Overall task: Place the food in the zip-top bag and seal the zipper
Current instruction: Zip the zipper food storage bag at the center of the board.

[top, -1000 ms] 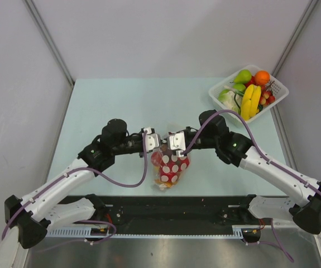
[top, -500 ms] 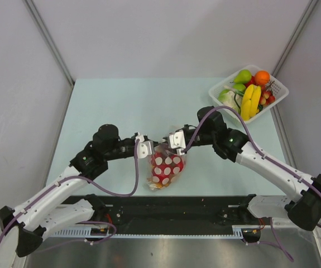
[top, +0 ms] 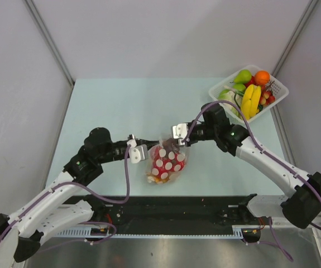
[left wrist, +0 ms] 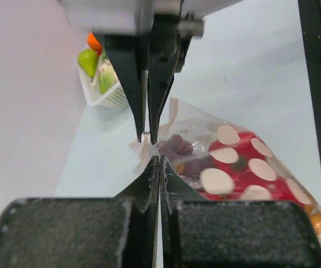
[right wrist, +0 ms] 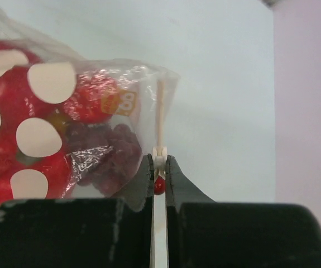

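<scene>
Table [top: 110, 106] is pale blue-green. I have both arms reaching in over its middle.

White lattice basket [top: 281, 89] sits at the far right corner, loaded with banana, orange and green fruit, well apart from the work.

Zip-top bag [top: 167, 162] hangs between the two grippers, toward the near side of the table. It is clear with cream dots and bulging. I can't tell if its bottom touches the table.

Left gripper [top: 147, 151] is on the bag's left end. In the wrist view its fingers are pressed together on the bag's mouth-edge corner, with plastic pinched between them.

Right gripper [top: 177, 140] is on the upper right end, its fingers clamped tight on the zipper [right wrist: 160, 111]. The strip runs straight away from the fingers, edge-on.

The food is inside the bag: red bell pepper [right wrist: 4, 89] fills most of it, grape bunch [right wrist: 113, 151] sits just beside the zipper end, and a small orange piece [left wrist: 318, 223] is down at the bottom.
</scene>
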`<state>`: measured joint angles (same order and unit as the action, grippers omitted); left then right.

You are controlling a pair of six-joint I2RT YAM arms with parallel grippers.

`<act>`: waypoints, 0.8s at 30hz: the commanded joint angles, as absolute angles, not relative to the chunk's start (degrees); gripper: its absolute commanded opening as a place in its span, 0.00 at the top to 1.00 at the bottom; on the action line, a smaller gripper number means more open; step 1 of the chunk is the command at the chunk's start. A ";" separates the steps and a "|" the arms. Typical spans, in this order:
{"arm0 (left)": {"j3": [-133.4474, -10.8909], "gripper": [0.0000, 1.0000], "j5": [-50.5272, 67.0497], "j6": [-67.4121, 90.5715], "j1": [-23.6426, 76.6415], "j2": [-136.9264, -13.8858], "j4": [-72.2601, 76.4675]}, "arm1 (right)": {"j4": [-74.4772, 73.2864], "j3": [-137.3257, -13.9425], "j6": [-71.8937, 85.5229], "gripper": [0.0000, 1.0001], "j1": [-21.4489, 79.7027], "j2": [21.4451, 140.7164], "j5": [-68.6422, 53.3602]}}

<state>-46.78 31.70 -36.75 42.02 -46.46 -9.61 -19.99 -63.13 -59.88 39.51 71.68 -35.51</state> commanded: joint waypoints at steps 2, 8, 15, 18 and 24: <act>-47.64 1.00 33.23 -38.85 42.10 -42.98 -5.98 | -23.20 -63.98 -62.93 1.00 34.46 73.04 -33.22; -48.51 0.98 31.73 -35.52 41.48 -45.25 -7.03 | -20.57 -63.90 -58.11 1.00 34.01 68.82 -34.89; -54.57 0.30 33.74 -34.53 41.48 -51.15 -10.36 | -19.25 -63.98 -54.23 1.00 41.04 64.43 -31.92; -56.59 0.29 34.72 -37.26 41.48 -53.52 -13.53 | -19.25 -64.07 -52.22 1.00 43.24 64.42 -30.07; -58.71 0.47 34.27 -39.02 41.48 -57.30 -18.01 | -18.90 -64.07 -50.45 1.00 46.32 64.34 -27.95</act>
